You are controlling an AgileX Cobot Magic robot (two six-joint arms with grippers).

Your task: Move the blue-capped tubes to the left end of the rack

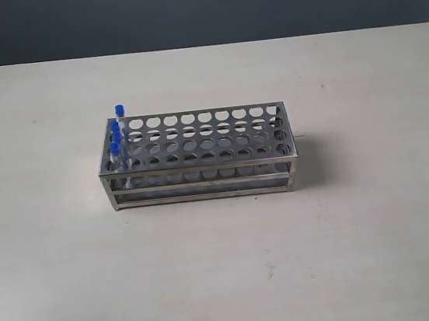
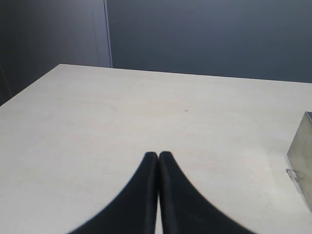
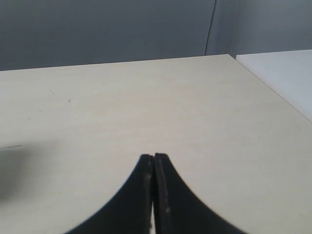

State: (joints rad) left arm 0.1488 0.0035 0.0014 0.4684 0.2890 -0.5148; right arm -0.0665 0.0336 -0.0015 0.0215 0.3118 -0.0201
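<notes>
The steel rack (image 1: pixel 198 156) stands in the middle of the table in the exterior view. The blue-capped tubes (image 1: pixel 116 132) stand upright in the holes at its left end, their caps above the top plate. Neither arm shows in the exterior view. My left gripper (image 2: pixel 158 155) is shut with nothing between its fingers, low over bare table, and a steel corner of the rack (image 2: pixel 303 158) shows at the edge of its view. My right gripper (image 3: pixel 154 156) is also shut and empty over bare table; no tube or rack shows in its view.
The pale table (image 1: pixel 379 226) spreads wide around the rack on all sides. A dark grey wall (image 1: pixel 203 5) runs behind its far edge. In the right wrist view a white surface (image 3: pixel 282 73) adjoins the table's far corner.
</notes>
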